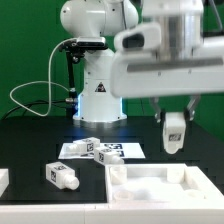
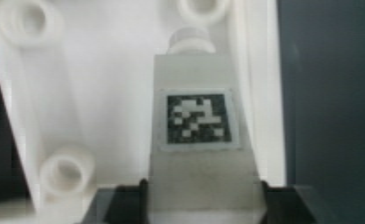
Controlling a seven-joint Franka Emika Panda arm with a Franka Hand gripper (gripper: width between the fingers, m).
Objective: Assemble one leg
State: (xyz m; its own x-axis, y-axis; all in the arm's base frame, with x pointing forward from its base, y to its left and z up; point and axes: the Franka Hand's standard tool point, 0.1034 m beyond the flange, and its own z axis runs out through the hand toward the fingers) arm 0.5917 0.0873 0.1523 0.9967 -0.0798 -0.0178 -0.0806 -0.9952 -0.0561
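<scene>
Mid-carry, by the look of things: grips the leg [image 1: 176, 133] in the end effector [image 1: 176, 124], closed only as far as the leg's two sides allow, with nothing else in its hold. Hangs the leg upright and clear of the surface [image 1: 30, 140] at the exterior view's right, over the far part of the large rimmed panel [image 1: 165, 185] lying near the camera.

In the wrist view, shows the leg's tagged face square-on between the dark fingers [image 2: 126, 200], with the panel behind it. Shows also a round hole [image 2: 200, 10] just past the leg's tip and two more holes off to one side. Cannot tell from either view whether the tip is truly centred over that hole.

Leaves a second loose leg [image 1: 62, 176] lying on the surface toward the exterior view's left and near, and two more legs [image 1: 85, 147] resting on the marker board [image 1: 115, 150] farther back, all well apart from the end effector.

Probably calls next for a small sideways correction to set the tip over the nearest hole, then a straight descent with the leg kept vertical. Likely needs a firm hold throughout, and a twist once seated if the joint is threaded. Risks a jam on the hole's rim if lowered off-centre.
</scene>
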